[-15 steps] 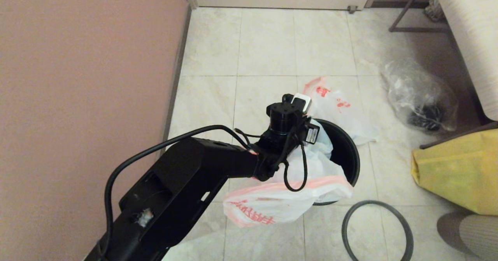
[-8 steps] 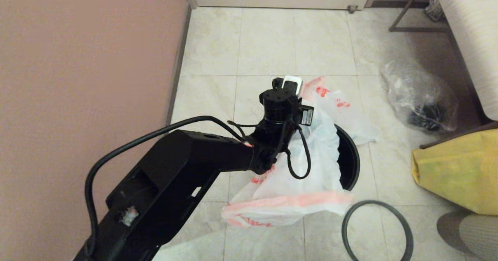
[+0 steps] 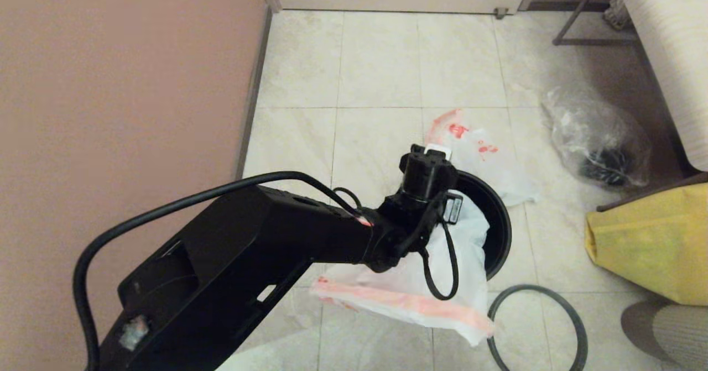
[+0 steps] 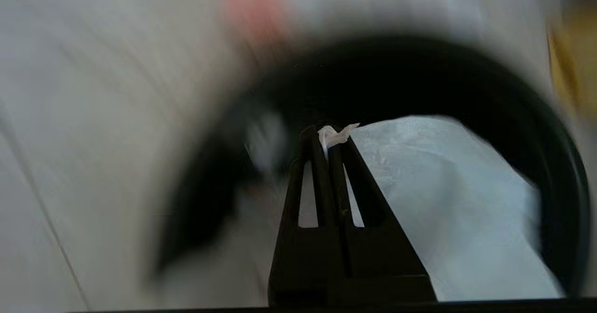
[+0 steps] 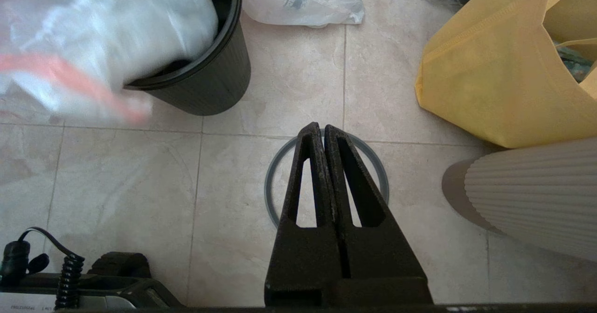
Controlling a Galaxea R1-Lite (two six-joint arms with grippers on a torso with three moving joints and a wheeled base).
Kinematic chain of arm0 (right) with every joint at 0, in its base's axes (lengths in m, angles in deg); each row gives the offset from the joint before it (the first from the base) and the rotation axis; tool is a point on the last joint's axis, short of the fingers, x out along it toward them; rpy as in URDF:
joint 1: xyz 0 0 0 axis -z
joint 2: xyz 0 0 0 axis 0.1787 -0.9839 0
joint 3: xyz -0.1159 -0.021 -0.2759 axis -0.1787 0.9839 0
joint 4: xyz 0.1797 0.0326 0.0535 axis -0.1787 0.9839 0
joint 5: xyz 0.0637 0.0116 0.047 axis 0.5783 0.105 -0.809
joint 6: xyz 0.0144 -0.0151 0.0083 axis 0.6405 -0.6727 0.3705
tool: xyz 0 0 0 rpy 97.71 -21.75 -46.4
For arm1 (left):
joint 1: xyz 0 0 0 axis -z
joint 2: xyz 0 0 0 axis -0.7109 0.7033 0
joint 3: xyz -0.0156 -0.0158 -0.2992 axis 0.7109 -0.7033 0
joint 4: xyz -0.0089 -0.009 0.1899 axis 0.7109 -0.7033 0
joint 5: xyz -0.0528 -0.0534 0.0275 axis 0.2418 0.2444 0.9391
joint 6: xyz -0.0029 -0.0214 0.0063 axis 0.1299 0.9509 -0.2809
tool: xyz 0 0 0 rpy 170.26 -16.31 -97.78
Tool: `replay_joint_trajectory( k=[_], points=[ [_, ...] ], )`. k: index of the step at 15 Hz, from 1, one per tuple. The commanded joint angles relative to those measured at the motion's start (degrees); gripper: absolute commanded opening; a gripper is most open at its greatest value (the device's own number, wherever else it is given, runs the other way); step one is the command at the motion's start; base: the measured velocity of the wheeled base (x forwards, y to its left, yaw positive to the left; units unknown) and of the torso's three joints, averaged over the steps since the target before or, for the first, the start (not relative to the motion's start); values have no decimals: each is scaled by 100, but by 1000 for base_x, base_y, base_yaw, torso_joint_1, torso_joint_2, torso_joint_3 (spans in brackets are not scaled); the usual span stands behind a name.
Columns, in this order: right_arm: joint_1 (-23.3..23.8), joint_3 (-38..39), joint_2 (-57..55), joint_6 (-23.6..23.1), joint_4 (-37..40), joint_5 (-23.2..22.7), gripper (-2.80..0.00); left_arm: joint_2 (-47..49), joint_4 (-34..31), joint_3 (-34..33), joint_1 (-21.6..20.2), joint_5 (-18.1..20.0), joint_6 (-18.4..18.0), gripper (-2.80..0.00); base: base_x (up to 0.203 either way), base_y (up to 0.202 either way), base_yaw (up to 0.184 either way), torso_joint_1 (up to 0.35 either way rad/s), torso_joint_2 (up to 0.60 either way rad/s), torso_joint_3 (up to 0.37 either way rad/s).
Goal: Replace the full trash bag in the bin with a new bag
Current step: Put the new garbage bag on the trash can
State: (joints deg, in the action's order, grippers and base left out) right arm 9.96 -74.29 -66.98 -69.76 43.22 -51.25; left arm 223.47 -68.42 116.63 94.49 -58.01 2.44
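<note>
My left gripper (image 4: 329, 135) is shut on a pinch of the new bag (image 3: 398, 299), thin white plastic with a pink border. It hangs over the mouth of the black bin (image 3: 498, 221). Part of the bag sits inside the bin, and the rest drapes over the near rim onto the floor. The bin's grey hoop (image 3: 531, 288) lies loose on the tiles in front. The full trash bag (image 3: 487, 155) lies on the floor behind the bin. My right gripper (image 5: 317, 128) is shut and empty above the hoop (image 5: 273, 182), out of the head view.
A clear bag with dark contents (image 3: 597, 139) lies at the right, by a bed edge. A yellow bag (image 3: 647, 244) stands right of the bin. A grey ribbed object (image 5: 536, 191) sits near the hoop. A pink wall runs along the left.
My left arm lifted the new bag up and away, then swung down and right over the bin. The right end of the bag's pink-bordered edge has dropped toward the front, to the hoop.
</note>
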Motion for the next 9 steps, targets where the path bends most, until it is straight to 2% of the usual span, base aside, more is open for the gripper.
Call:
replay_joint_trajectory(
  k=[1,4,5,6,7,8,9],
  points=[
    [-2,0,-8,-2,1,-3,-280,-44,-903,15,127,-8,72,-280,0,0,0,0,0,0],
    [-2,0,-8,-2,1,-3,-280,618,-1633,997,115,-11,62,-280,0,0,0,0,0,0],
    [-2,0,-8,-11,1,-3,-280,877,-1619,1092,73,-4,-117,-280,0,0,0,0,0,0],
    [-2,0,-8,-2,1,-3,-280,1167,-1341,1130,15,-7,-411,-280,0,0,0,0,0,0],
    [-2,0,-8,-7,1,-3,-280,1437,-607,1152,-62,-10,-732,-280,0,0,0,0,0,0],
    [-2,0,-8,-2,1,-3,-280,1718,131,1164,-157,-11,-1160,-280,0,0,0,0,0,0],
    [-2,0,-8,-2,1,-3,-280,1914,531,1172,-275,-8,-1725,-280,0,0,0,0,0,0]
  ],
)
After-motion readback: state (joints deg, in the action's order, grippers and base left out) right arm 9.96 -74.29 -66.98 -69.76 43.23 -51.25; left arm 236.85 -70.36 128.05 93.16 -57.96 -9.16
